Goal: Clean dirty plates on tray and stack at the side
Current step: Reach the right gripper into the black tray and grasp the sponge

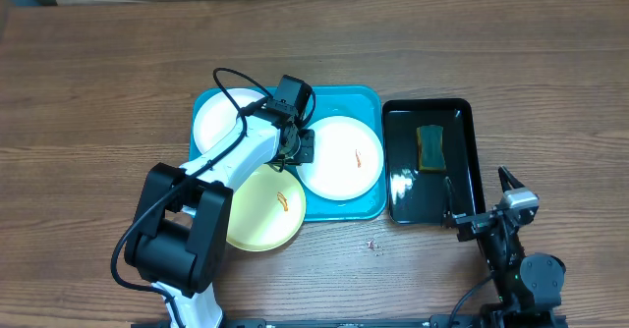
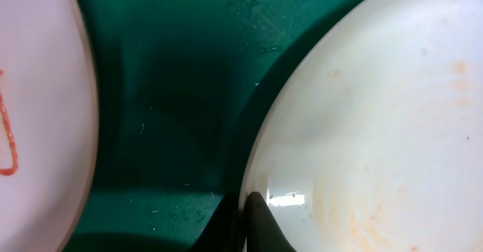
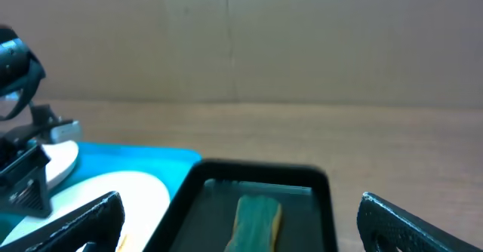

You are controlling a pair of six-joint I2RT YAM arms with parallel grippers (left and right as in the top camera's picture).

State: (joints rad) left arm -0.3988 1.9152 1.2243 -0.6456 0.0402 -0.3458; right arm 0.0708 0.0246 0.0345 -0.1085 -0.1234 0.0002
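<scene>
1. Wood-grain boards in a warm brown form the table (image 1: 511, 53), and everything else is laid on it.
2. At the lower edge of the left wrist view, the left claw (image 2: 243, 210) is seen closed. Its two dark fingers are pinched on the thin rim of a pale plate (image 2: 377, 116).
3. This pale plate is round, shallow and smooth. A bright glare is reflected beside the fingers, and faint orange marks are spread over its surface. Which of the three plates it is cannot be told with certainty.
4. A strip of the turquoise tray (image 2: 173, 78), with a finely scratched plastic floor, separates it from a second plate (image 2: 38, 78). A thin orange-red line (image 2: 7, 139) is drawn on that one.
5. From overhead, the left claw is found over the turquoise tray, a rectangle with rounded corners and a raised rim. It is placed where the three plates come near each other.
6. A white plate (image 1: 218, 122) is laid in the far left corner of the tray. A second white plate (image 1: 334, 166), marked with a small orange smear (image 1: 359, 158), fills the right half. A yellow-green plate (image 1: 257, 215), also smeared, is hung over the near rim onto the wood.
7. Just beside the tray, on the right, a narrower glossy black tray (image 1: 418, 195) is placed. A green-and-yellow sponge (image 1: 429, 147) is laid in it.
8. The right claw (image 3: 241, 203) is held wide open near the near right corner of the black tray, and nothing is gripped by it.
</scene>
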